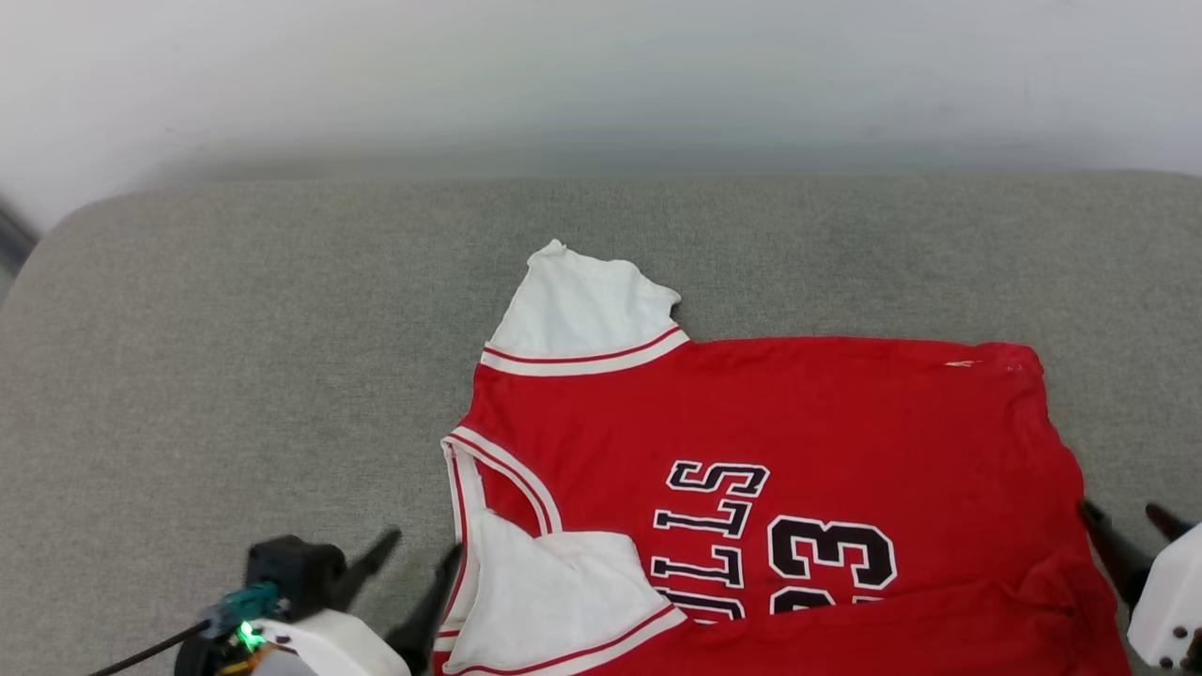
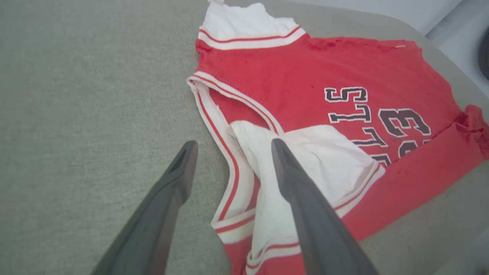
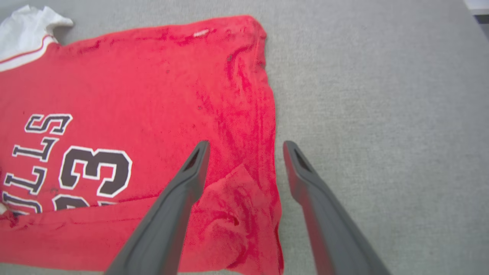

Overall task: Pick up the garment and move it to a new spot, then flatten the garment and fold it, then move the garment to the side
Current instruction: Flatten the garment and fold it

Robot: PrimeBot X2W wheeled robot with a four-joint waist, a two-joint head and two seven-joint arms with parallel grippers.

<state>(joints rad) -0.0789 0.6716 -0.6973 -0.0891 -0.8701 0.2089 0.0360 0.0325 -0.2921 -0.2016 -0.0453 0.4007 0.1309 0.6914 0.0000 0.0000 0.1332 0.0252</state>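
Nearest us, at the garment's collar end, the L gripper [image 1: 423, 545] [image 2: 233, 142] has its two dark fingers spread apart w/ nothing clamped btw them. In the L wrist view one finger hangs over the grey cushion [image 1: 235, 329] just outside the striped collar [image 1: 498, 469] [image 2: 208, 114], the other over the white near sleeve [image 1: 545, 582] [image 2: 336, 160]. We can't tell if either tip touches cloth. A green light [image 1: 246, 634] glows on that wrist.

At the garment's opposite end, the hem end, the R gripper [image 1: 1119, 509] [image 3: 246, 143] is likewise spread wide, gripping nothing. One finger sits over wrinkled red cloth, the other over cushion just past the hem, and the hem edge runs btw them. Contact: can't tell.

The garment [image 1: 798, 413] [image 2: 286, 68] [image 3: 133, 76] lies print side up on the cushion, collar to our left, hem to our right. Its near long edge is folded up over the body as a red band [image 1: 939, 620] [image 2: 412, 160] [image 3: 95, 236], covering the lower part of the black "BULLS" & "23" print [image 1: 831, 554] [image 2: 401, 122] [image 3: 95, 172]. The near sleeve is tucked inward, lying on the red chest beside the collar. The mid-garment is fairly flat, w/ creases toward the hem. At the far hem corner sits a small white tag [image 1: 963, 363] [image 3: 201, 33]. The far sleeve [image 1: 582, 310] [image 2: 244, 19] [image 3: 23, 26] sticks out past the garment's far edge, flat on the cushion. Beyond the garment, cushion runs on to a pale wall [image 1: 601, 75].
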